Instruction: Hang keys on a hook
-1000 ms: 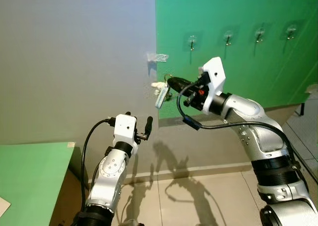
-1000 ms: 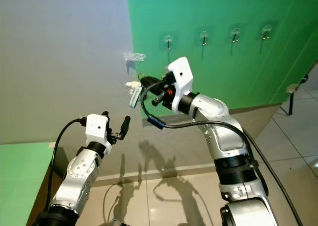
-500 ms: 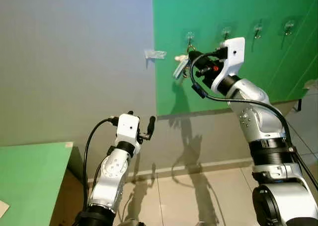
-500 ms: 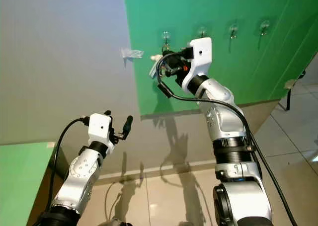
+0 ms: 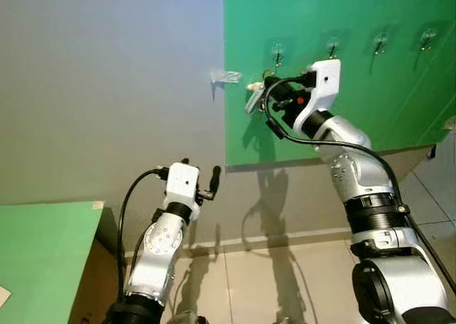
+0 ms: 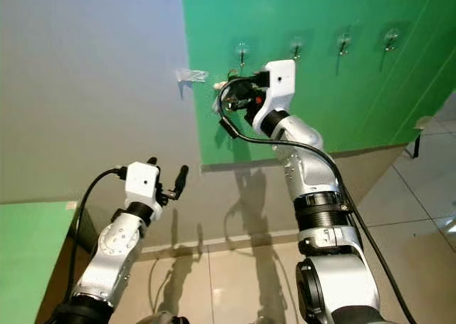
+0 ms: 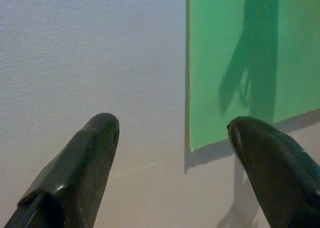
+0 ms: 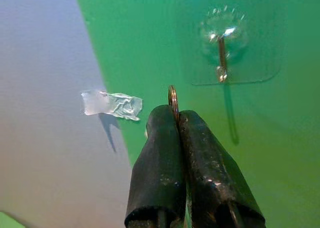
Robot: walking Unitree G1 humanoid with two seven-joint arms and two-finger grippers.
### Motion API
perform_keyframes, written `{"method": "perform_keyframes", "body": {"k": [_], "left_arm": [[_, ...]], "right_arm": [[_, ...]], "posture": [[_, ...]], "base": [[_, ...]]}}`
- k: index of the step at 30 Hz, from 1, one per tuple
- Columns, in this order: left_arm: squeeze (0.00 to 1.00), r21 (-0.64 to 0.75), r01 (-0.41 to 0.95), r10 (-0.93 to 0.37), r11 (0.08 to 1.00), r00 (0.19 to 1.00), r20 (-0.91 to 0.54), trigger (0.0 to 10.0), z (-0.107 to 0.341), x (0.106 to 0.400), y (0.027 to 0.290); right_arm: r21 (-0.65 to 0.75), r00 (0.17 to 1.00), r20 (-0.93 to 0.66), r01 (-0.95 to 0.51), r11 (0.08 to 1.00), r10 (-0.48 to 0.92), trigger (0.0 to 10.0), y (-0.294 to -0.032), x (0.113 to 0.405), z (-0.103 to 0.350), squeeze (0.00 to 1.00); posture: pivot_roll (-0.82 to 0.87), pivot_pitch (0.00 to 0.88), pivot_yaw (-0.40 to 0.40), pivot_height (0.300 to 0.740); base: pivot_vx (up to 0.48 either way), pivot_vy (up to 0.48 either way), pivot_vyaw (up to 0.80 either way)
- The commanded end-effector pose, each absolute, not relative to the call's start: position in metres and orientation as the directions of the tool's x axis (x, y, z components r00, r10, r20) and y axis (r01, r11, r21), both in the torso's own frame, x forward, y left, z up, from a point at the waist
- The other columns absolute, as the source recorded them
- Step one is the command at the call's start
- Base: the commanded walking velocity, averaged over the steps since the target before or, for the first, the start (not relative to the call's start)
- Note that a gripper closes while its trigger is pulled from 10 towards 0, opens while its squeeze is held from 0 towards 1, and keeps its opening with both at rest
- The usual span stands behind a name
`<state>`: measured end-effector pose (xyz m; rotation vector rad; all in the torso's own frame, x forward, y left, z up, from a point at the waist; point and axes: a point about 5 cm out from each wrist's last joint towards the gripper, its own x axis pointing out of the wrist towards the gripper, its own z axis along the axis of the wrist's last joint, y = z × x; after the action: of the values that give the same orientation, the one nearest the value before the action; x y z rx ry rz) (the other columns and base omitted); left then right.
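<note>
You're seeing two silver arms with black ribbed joint collars, white camera boxes at the wrists, black cables looping along each, a red spot beside the right gripper (image 5: pixel 269 89), and glossy, tapered black fingers (image 7: pixel 80 173) with rounded tips.

No readable text, labels, brands, numbers or signs in any view. Grey wall, green panel, hooks, arm housings: all bare of lettering.
</note>
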<state>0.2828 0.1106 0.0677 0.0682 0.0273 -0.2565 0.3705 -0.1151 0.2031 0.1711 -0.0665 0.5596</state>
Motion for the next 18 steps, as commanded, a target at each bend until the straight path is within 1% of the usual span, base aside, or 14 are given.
{"method": "perform_keyframes", "body": {"k": [1,8,11,18], "left_arm": [[0.00,0.053,0.267,-0.266,0.962,0.964,-0.025,10.0,0.070,0.281,0.105],[0.00,0.039,0.272,-0.271,0.961,0.962,-0.031,10.0,0.069,0.280,0.103],[0.00,0.042,0.266,-0.265,0.963,0.964,-0.039,10.0,0.067,0.281,0.104],[0.00,0.039,0.263,-0.261,0.964,0.964,-0.055,10.0,0.066,0.283,0.105]], "right_arm": [[0.122,0.848,0.145,-0.527,0.841,0.510,0.0,-0.118,0.373,0.213,0.00],[0.106,0.836,0.155,-0.544,0.832,0.527,0.0,-0.115,0.373,0.217,0.00],[0.100,0.835,0.158,-0.544,0.833,0.527,0.0,-0.115,0.374,0.219,0.00],[0.089,0.812,0.167,-0.578,0.811,0.560,0.0,-0.110,0.375,0.225,0.00]], "posture": [[-0.17,0.000,0.049,0.740],[-0.18,0.000,0.053,0.740],[-0.18,0.000,0.053,0.740],[-0.18,0.000,0.055,0.740]], "base": [[0.000,-0.454,0.00],[0.000,-0.449,0.00],[0.255,-0.244,0.00],[0.000,0.000,0.00]]}}
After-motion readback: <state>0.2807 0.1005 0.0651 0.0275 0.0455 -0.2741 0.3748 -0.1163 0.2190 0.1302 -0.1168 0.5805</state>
